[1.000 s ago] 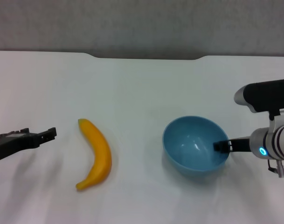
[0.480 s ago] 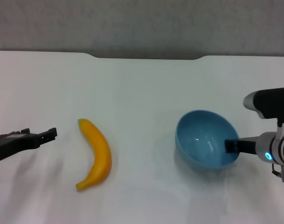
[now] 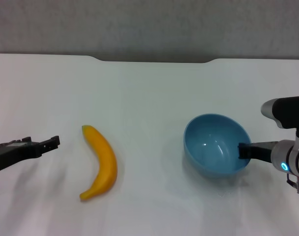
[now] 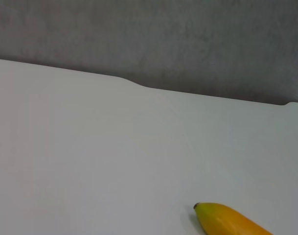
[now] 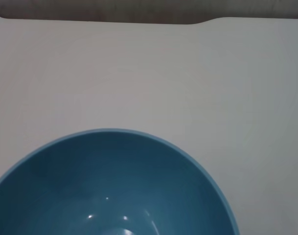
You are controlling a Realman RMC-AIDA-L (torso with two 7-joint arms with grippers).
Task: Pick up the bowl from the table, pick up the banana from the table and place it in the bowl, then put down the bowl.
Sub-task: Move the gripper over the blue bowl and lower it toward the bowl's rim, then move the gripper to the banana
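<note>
the bowl (image 3: 215,145) is at about 4 o'clock on the worktop (image 3: 149,88), tilted a little and, i judge, still resting on the surface, though a soft shadow lies under it. the right pincer (image 3: 243,150) is closing on the bowl's rim at the bowl's 3 o'clock side, one finger inside the wall. in the right wrist view the bowl (image 5: 109,186) fills the near part and it is empty.

the banana (image 3: 101,162) lies flat at about 8 o'clock on the worktop, well apart from the bowl, its stem end pointing toward 12 o'clock. the left pincer (image 3: 51,142) hovers near the banana at its 9 o'clock side, apart from it; if its fingers are open or closed i cannot tell. the left wrist view shows only the tip of the banana (image 4: 227,223).

the step in hand seems to be closing the right pincer on the bowl's rim. to do it well, keep the rim grip firm and the bowl level, because glossy plastic can slip. the left pincer should take the banana near its middle, across the narrow width.
</note>
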